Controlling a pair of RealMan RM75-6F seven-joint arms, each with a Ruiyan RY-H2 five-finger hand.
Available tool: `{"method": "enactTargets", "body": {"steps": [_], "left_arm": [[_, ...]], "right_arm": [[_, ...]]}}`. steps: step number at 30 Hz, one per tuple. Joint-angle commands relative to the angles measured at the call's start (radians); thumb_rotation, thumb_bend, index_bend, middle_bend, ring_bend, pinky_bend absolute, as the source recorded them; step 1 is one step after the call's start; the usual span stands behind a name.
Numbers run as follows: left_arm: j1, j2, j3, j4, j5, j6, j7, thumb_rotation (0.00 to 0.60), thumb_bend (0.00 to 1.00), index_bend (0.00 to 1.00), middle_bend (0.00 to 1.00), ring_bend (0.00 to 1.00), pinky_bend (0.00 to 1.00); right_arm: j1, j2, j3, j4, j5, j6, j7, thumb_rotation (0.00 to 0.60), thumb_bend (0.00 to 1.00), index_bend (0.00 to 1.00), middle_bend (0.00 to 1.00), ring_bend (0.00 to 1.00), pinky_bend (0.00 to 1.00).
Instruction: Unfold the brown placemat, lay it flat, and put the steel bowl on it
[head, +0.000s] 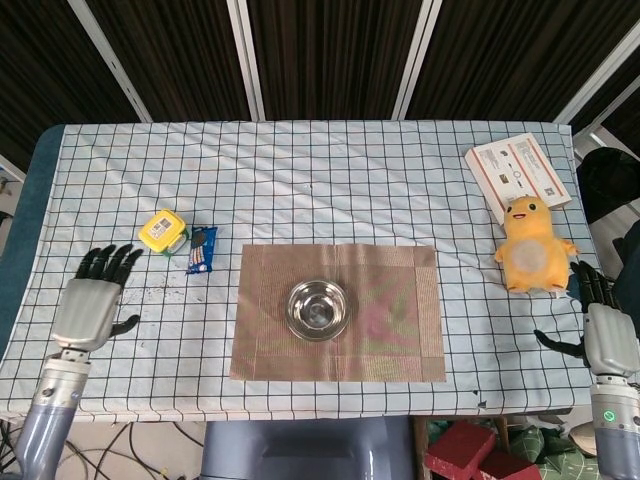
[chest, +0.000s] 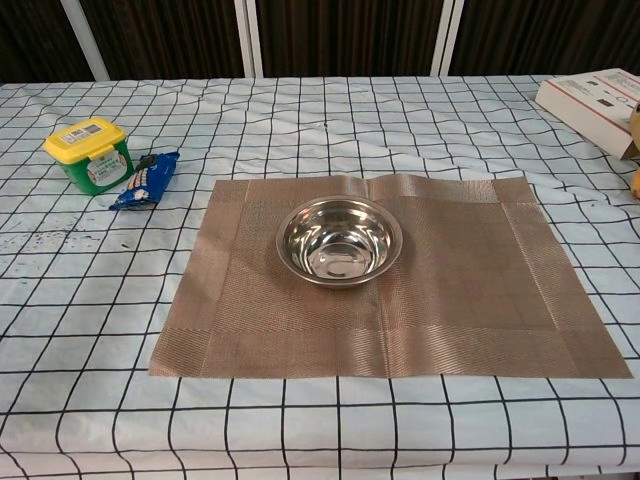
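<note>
A: Checking on the steel bowl (head: 317, 309) first.

B: Sitting upright on the brown placemat (head: 385, 325), a little left of centre, well inside every edge. Empty, by the look of the chest view.

A: And the placemat?

B: Opened out on the checked surface (head: 300, 190), square to the near edge. Only a faint ripple along the far border in the chest view; otherwise flat.

A: Hands?

B: Left hand (head: 90, 305) off by the left edge of the surface, well apart from the placemat, fingers (head: 105, 262) spread and holding nothing. Right hand (head: 604, 335) raised at the right edge, near the yellow plush toy (head: 535, 252), fingers likewise apart, nothing gripped. Neither visible in the chest view.

A: So, probably finished?

B: Judging from the layout, yes: both parts of the job seem met. Best now to keep both arms outside the placemat's outline and avoid sweeping across it.

A: And if smoothing that ripple?

B: Press straight down on the bare right half with flat fingers, then stroke outward toward the far edge. No dragging near the bowl: thin steel on a woven mat likely to skate or ring. No tugging at corners either, lest the placemat skew.

A: Mind the yellow tub (head: 163, 231) and blue packet (head: 202, 250) too.

B: Agreed; both just left of the placemat, easy to clip with the left arm.
</note>
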Motion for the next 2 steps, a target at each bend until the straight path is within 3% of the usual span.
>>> {"method": "enactTargets", "body": {"steps": [1,2], "left_arm": [[0.088,0.048,0.032,0.052,0.025,0.075,-0.116,0.600,0.04,0.03,0.02,0.01,0.05],[0.105,0.051,0.034,0.069,0.028,0.084,-0.138,0.600,0.04,0.02,0.02,0.00,0.05]], "right_arm": [[0.001,-0.009,-0.009,0.007,-0.016,0.008,-0.020,0.600,0.05,0.00,0.00,0.00,0.16],[0.002,-0.012,-0.012,0.010,-0.022,0.011,-0.027,0.600,0.05,0.00,0.00,0.00,0.16]]}}
